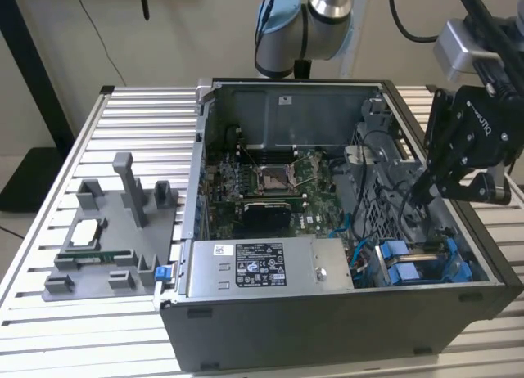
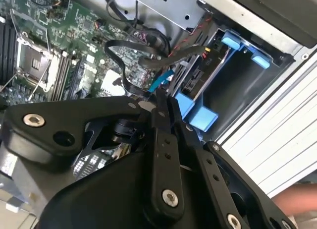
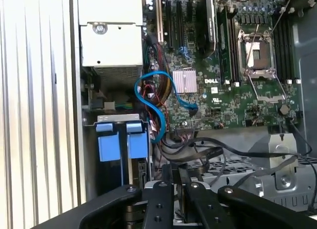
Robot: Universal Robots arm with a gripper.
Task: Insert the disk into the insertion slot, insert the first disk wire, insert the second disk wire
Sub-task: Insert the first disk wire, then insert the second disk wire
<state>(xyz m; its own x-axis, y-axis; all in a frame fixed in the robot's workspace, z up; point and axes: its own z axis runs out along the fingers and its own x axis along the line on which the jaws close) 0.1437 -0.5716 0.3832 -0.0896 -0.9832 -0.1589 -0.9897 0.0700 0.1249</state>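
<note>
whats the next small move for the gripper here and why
Probably a short descent toward the loose black wires. The gripper hangs inside the open case just above them, beside the blue carrier of the disk already sitting in the insertion slot. Its fingers look closed and hold nothing, so the wires still need picking up.

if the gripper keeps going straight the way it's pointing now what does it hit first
Most likely the loose black cables bundled just ahead of the gripper, beside the blue carrier bracket in the drive cage. In the exterior view the gripper points down into that corner of the case. Depth is unclear, so this is a guess.
</note>
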